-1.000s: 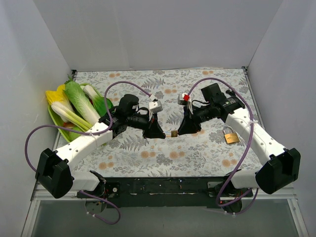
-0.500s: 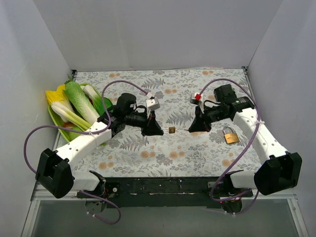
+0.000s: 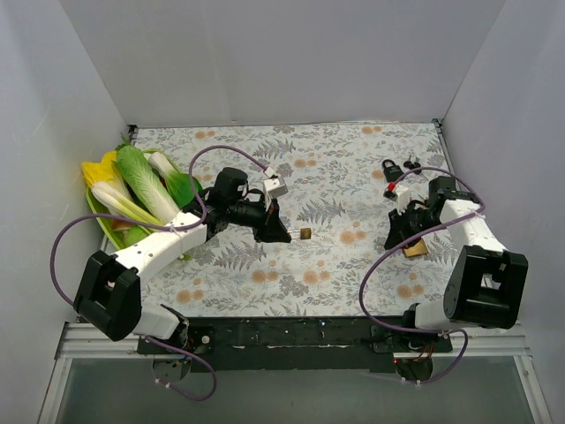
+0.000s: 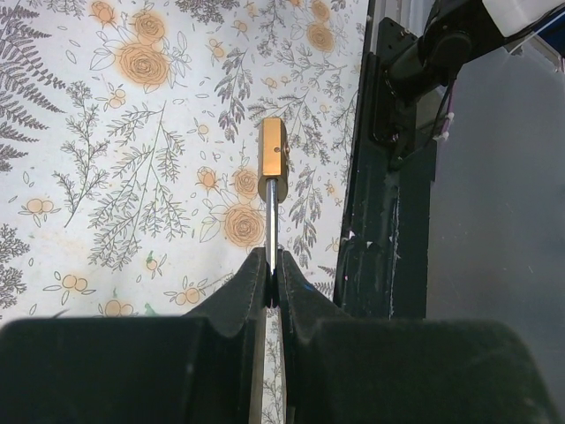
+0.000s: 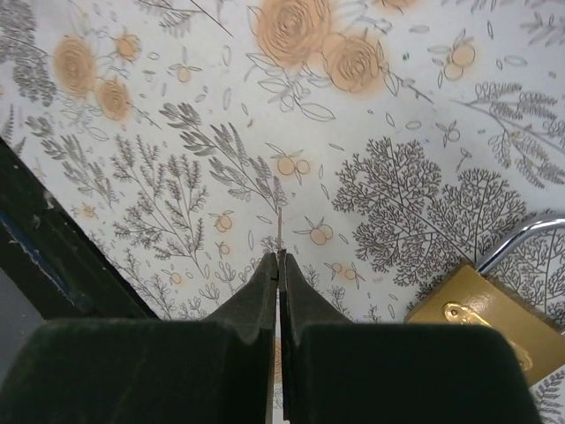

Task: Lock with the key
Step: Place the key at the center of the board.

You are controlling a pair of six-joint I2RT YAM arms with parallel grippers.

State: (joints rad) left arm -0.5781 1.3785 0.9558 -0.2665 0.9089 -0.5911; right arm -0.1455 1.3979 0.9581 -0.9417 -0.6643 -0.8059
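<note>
My left gripper (image 3: pixel 284 235) is shut on the steel shackle of a small brass padlock (image 3: pixel 305 234) and holds it above the mat near the middle. In the left wrist view the padlock body (image 4: pixel 273 150) sticks out beyond the closed left gripper (image 4: pixel 272 265). My right gripper (image 3: pixel 395 240) is at the right side, far from that padlock. It is shut on a thin key (image 5: pixel 280 231), seen edge-on past the closed right gripper (image 5: pixel 279 258). A larger brass padlock (image 5: pixel 485 314) lies on the mat just beside it (image 3: pixel 415 248).
A green tray (image 3: pixel 104 223) of toy cabbages (image 3: pixel 141 181) sits at the left edge. A black padlock (image 3: pixel 388 166) and small dark keys (image 3: pixel 411 164) lie at the back right. The black table edge (image 4: pixel 388 177) is well in front of the left gripper.
My right gripper has pulled away to the right from the small padlock, with the key in it, and now hovers by the larger padlock. The left gripper has barely moved.
</note>
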